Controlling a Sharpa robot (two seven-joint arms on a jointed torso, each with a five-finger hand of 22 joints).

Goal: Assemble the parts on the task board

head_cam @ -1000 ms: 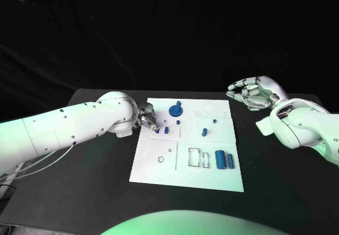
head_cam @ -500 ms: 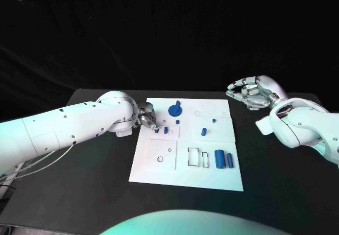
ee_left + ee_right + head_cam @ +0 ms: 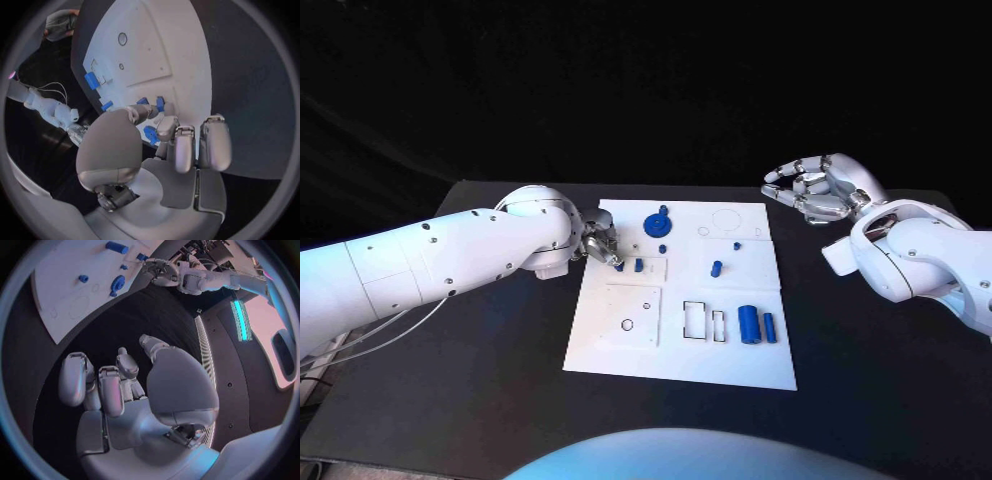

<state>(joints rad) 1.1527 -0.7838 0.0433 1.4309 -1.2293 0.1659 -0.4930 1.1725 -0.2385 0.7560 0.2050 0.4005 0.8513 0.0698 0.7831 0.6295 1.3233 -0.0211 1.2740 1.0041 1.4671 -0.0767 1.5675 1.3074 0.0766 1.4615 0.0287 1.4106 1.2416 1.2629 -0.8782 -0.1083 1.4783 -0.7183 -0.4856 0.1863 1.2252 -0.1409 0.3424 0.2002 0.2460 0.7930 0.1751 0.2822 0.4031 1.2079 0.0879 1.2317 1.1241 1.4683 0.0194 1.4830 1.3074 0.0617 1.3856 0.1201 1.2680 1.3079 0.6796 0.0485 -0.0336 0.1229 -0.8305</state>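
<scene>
- On the board's (image 3: 678, 350) left edge, left hand (image 3: 602, 247) pinches a blue part (image 3: 619, 265), apparently seating it.
- Right hand (image 3: 816, 189) hovers aside, curled, empty.
- Next: press squarely, then release.

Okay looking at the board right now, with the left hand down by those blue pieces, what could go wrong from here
1. The left hand works at the task board's edge beside two small blue parts; its fingers could knock one away.
2. Whether it really holds a part is unclear from the head view, so a lift may come up empty.
3. The right hand hangs off the board, not steadying it; the board could slide.
</scene>
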